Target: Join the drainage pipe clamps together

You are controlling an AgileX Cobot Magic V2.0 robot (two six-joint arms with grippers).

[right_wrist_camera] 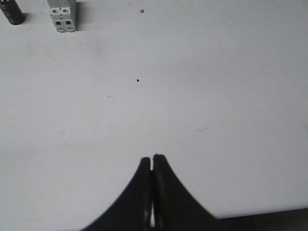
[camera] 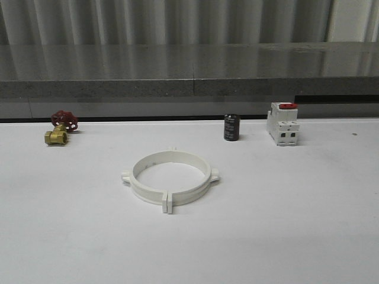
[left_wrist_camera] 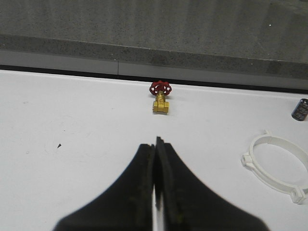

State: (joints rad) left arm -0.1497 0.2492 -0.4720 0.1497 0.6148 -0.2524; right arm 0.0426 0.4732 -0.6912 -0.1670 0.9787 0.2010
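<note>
The drainage pipe clamps (camera: 170, 177) lie on the white table as one wide white ring, their end tabs meeting at the front and at the back. In the left wrist view part of that ring (left_wrist_camera: 278, 163) sits off to one side of my left gripper (left_wrist_camera: 155, 144), which is shut with nothing in it, over bare table. My right gripper (right_wrist_camera: 152, 159) is also shut and empty over bare table, far from the ring.
A brass valve with a red handwheel (camera: 59, 128) stands at the back left. A black cylinder (camera: 231, 127) and a white block with a red top (camera: 282, 123) stand at the back right. A grey ledge (camera: 189, 77) runs behind the table.
</note>
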